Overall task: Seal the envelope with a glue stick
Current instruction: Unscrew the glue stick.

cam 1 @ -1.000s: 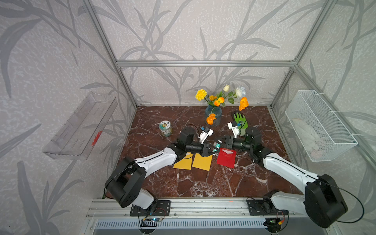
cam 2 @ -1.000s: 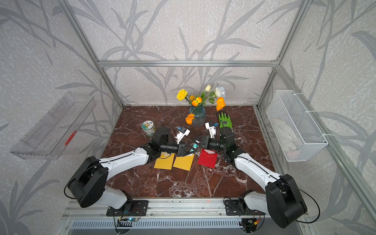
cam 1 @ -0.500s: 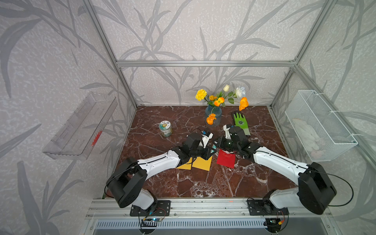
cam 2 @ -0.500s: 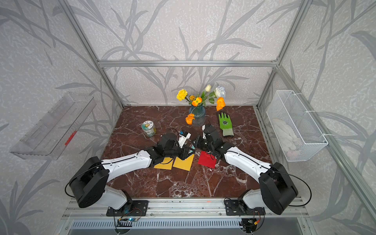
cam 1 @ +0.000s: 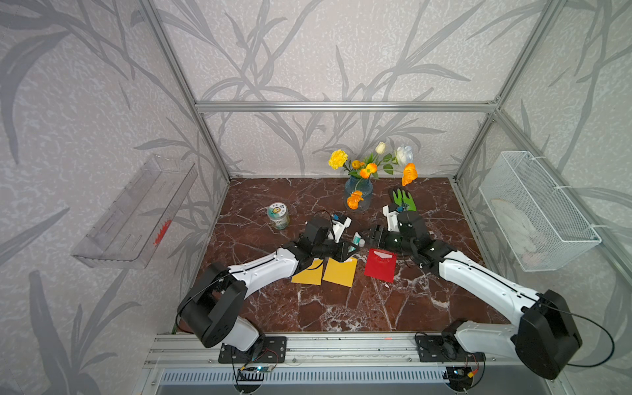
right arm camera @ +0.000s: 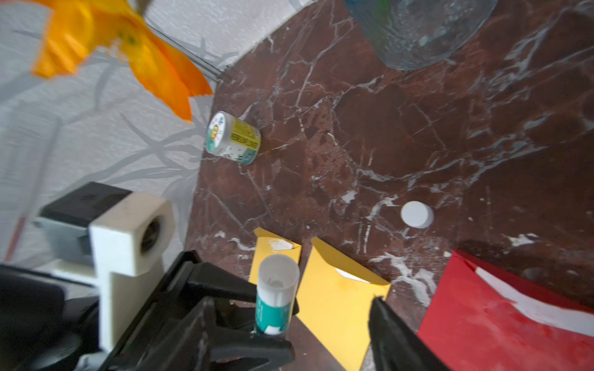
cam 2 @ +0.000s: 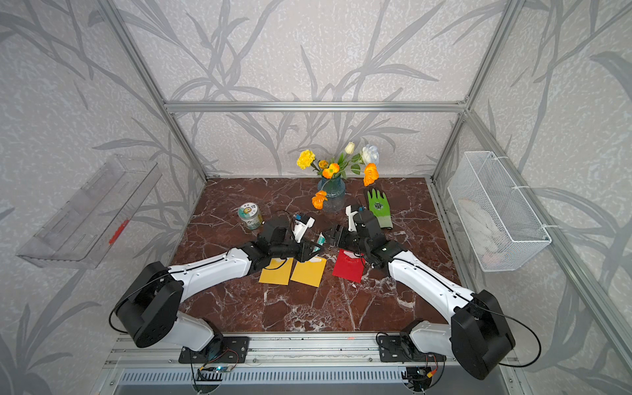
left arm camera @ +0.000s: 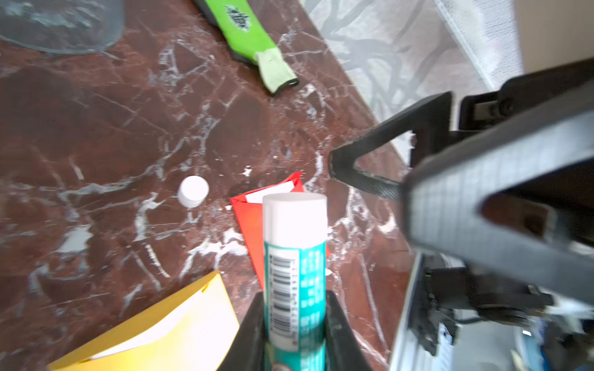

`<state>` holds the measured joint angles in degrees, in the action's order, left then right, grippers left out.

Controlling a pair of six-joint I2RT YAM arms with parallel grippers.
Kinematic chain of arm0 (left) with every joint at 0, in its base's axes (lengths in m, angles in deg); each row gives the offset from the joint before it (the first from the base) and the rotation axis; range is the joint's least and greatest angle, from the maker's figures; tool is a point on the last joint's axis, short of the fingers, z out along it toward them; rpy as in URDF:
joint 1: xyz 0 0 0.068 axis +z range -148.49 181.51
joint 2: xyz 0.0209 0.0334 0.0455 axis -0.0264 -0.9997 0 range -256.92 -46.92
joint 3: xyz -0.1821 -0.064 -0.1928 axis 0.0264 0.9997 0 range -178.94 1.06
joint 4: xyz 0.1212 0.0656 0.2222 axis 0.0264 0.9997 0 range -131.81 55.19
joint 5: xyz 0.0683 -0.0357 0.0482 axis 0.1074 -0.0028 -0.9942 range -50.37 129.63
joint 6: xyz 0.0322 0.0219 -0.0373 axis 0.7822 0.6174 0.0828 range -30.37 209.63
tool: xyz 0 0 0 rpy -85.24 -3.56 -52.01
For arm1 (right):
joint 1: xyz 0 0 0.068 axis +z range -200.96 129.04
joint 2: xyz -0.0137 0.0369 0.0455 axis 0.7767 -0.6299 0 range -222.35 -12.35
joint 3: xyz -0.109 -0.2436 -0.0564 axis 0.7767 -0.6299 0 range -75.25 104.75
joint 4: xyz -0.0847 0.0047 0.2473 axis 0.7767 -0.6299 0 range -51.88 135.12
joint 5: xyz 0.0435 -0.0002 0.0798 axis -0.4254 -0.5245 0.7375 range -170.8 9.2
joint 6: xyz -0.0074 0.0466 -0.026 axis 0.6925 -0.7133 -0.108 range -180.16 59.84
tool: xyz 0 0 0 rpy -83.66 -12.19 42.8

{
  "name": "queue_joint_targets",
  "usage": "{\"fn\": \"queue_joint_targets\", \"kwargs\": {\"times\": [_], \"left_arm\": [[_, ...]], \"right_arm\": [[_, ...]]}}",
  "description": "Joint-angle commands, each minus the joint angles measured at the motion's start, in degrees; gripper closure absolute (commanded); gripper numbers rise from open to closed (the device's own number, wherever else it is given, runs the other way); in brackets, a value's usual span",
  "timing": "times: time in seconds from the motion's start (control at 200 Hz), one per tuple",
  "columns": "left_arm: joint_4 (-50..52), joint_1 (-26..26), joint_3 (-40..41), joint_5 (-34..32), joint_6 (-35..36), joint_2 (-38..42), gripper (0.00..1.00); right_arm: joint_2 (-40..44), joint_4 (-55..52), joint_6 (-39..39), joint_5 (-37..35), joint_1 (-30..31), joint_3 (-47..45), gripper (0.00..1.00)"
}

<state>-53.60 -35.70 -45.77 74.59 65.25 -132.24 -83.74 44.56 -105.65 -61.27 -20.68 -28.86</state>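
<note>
My left gripper [left arm camera: 294, 308] is shut on the glue stick [left arm camera: 294, 257], a white tube with a teal label, held with its tip toward the right arm. In the right wrist view the glue stick [right arm camera: 276, 295] shows an open, uncapped end. Its white cap [left arm camera: 193, 191] lies loose on the marble, also seen in the right wrist view [right arm camera: 417, 214]. My right gripper [right arm camera: 331, 334] stands open and holds nothing, just right of the stick's tip in a top view [cam 1: 374, 236]. A red envelope [cam 1: 380, 265] and two yellow envelopes [cam 1: 340, 272] [cam 1: 307, 273] lie flat below the grippers, flaps open.
A blue vase of flowers [cam 1: 358, 191] and a green glove [cam 1: 404, 200] stand behind the grippers. A small jar [cam 1: 278, 215] sits to the back left. A wire basket [cam 1: 537, 212] hangs on the right wall, a clear shelf [cam 1: 136, 215] on the left wall.
My right gripper, shut near the glue stick's tip a moment ago, now stands open. The left gripper has kept its hold on the stick.
</note>
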Motion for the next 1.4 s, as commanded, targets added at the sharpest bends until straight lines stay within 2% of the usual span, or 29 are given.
{"fn": "queue_joint_targets", "kwargs": {"times": [0.0,0.115,0.235,0.365,0.47,0.655,0.73,0.83,0.925,1.0,1.14,1.3,1.35,1.395], "left_arm": [[-6.9,0.7,0.9,11.7,-3.9,3.0,1.0],[-7.4,0.8,0.6,15.3,-4.7,3.2,1.0],[-10.6,0.9,1.2,18.3,-6.7,3.1,1.0],[-11.2,0.8,1.4,18.7,-7.5,2.8,1.0],[-11.5,0.8,1.5,18.3,-7.7,2.7,1.0],[-11.2,0.8,1.4,17.8,-7.5,2.5,1.0],[-10.7,0.8,1.3,17.7,-7.0,2.4,1.0],[-8.6,0.8,1.1,16.7,-5.5,2.5,1.0],[-3.3,0.2,0.3,12.1,-1.5,3.1,1.0],[0.5,-0.8,-0.1,5.3,1.7,3.8,1.0],[3.5,-2.9,-0.2,-8.9,4.2,3.8,1.0],[4.6,-3.8,-0.6,-23.8,1.4,1.7,1.0],[5.9,-3.8,-1.4,-25.7,1.8,0.8,1.0],[7.5,-3.9,-2.4,-25.7,2.4,0.1,1.0]], "right_arm": [[2.9,6.0,1.8,12.1,-2.6,-3.0,0.17],[4.0,16.0,-2.5,17.9,-5.5,-7.4,0.17],[3.0,21.2,-4.7,21.7,-5.7,-7.9,0.23],[1.3,25.6,-6.8,24.4,-5.6,-8.0,0.38],[0.1,26.4,-7.3,25.6,-5.6,-7.6,0.54],[-0.5,26.6,-7.5,25.3,-5.6,-8.0,0.78],[-0.6,25.8,-7.5,24.8,-5.6,-7.9,0.87],[-0.8,23.1,-6.6,23.0,-5.6,-7.5,0.92],[-1.2,16.7,-4.8,18.1,-5.2,-6.1,0.98],[-2.0,10.1,-3.7,11.4,-4.2,-4.5,1.0],[-5.0,-4.0,-2.6,-8.2,0.7,0.6,1.0],[-9.2,-15.9,-6.3,-32.4,9.2,7.9,1.0],[-10.3,-18.3,-6.7,-35.5,10.6,10.4,1.0],[-10.7,-18.4,-6.2,-35.1,10.9,11.5,1.0]]}}
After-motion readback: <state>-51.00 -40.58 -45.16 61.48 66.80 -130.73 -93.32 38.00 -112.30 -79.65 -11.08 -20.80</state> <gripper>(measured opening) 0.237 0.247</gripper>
